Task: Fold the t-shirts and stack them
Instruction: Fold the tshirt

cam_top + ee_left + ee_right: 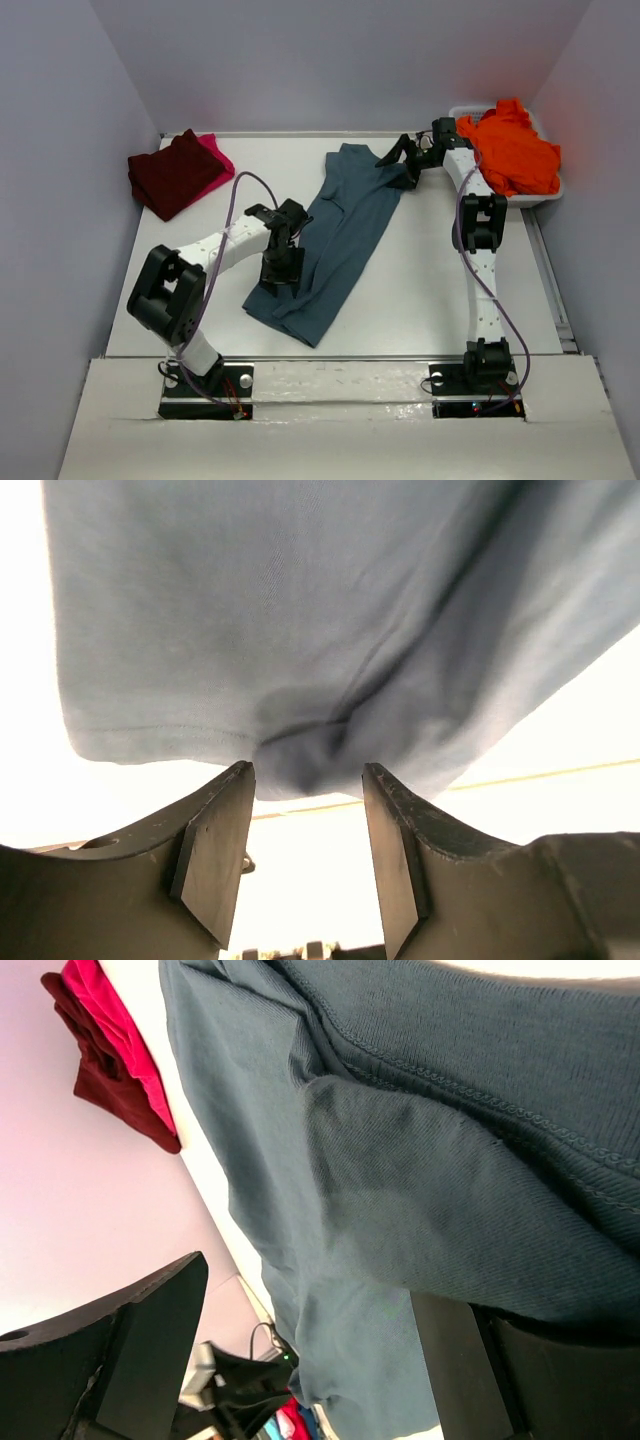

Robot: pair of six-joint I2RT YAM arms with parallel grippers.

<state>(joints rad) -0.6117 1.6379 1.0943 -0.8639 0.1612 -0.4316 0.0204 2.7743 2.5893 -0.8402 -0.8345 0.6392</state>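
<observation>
Slate teal-blue cloth t-shirt point(340, 230): frame centre, on tabletop point(430, 280) | step: mid-fold | left end effector point(308, 770): half-open at lower edge, empty | right end effector point(310, 1280): wide open at upper end | next: pinch both ends.

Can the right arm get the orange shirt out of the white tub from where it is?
Probably yes. The orange shirt lies uncovered in the white tub, close beside that arm. But the right gripper points away, open over the blue shirt, so it would need to turn round first.
</observation>
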